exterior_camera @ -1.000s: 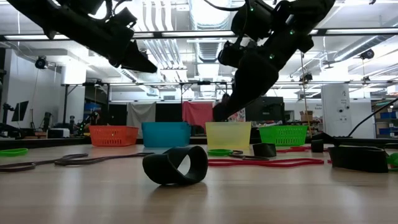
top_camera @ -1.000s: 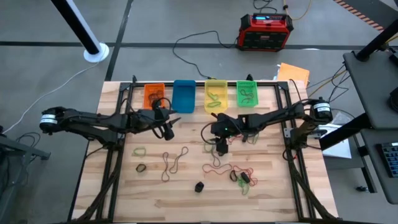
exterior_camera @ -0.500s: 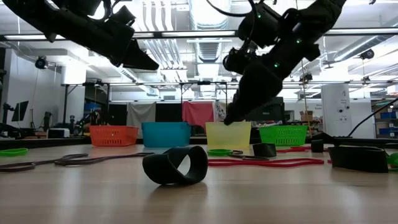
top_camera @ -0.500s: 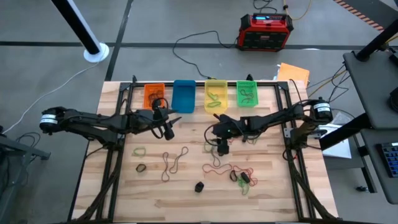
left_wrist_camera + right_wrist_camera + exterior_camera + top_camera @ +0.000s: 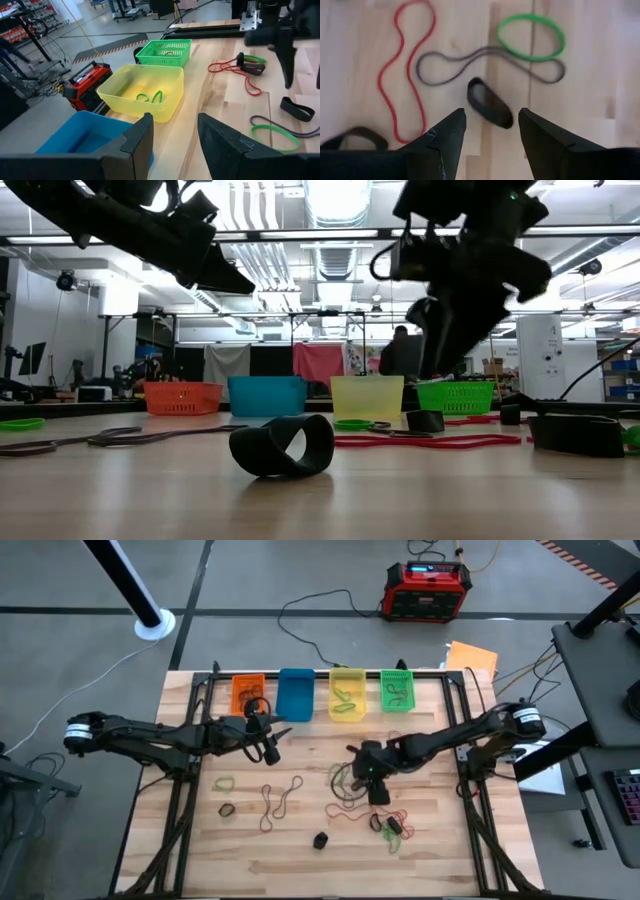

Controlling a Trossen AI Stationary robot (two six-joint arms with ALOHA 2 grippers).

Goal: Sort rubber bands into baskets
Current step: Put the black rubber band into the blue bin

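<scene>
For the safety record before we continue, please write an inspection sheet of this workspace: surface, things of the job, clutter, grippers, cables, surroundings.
Surface: wooden table, bands scattered over it.
Job's things: orange basket, blue basket, yellow basket and green basket in a row at the far edge; loose rubber bands, one black band below the right gripper.
Clutter: nothing seen.
Grippers: left gripper open, hanging near the blue basket; right gripper open, over the bands, holding nothing.
Cables: black cable on the floor.
Surroundings: red-black box behind the table; a person far behind.
</scene>
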